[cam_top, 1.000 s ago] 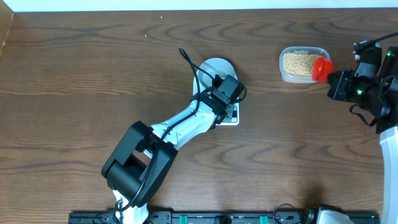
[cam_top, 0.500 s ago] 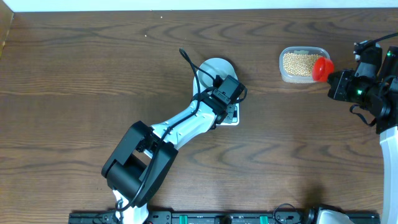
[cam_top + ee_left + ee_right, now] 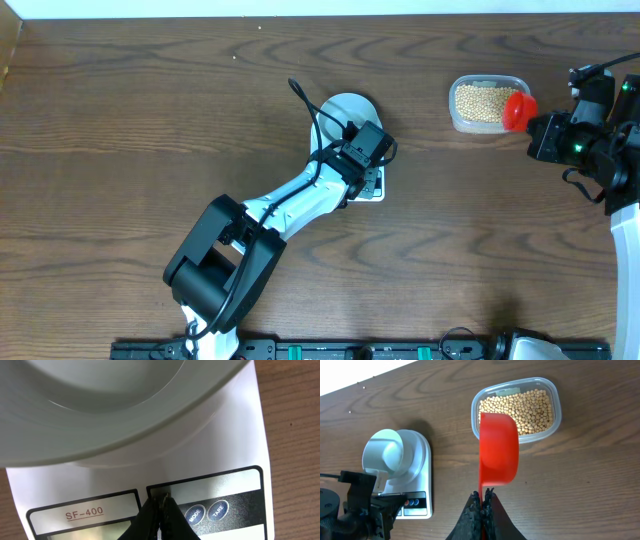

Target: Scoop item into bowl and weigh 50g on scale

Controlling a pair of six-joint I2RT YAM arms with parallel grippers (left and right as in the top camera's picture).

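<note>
Atop scale [image 3: 420,467], bowl [image 3: 382,455] seemingly empty, beans [image 3: 530,407] in tub [image 3: 558,410], left fingers [image 3: 147,520] closed, right fingers [image 3: 470,517] gripping scoop [image 3: 498,452]

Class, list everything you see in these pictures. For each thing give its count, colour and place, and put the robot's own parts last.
table: one, dark brown wood, under everything.
scale: one, white, near the table's centre.
buttons: two, round and blue, on the scale's front edge.
bowl: one, pale grey-white, on the scale.
tub: one, clear plastic, far right of the table.
beans: many, beige-yellow, heaped in the tub.
scoop: one, red, at the tub's edge.
left pincer: one, black, shut, tips at the scale's front panel beside the buttons.
right pincer: one, black, shut on the scoop's handle.
</note>
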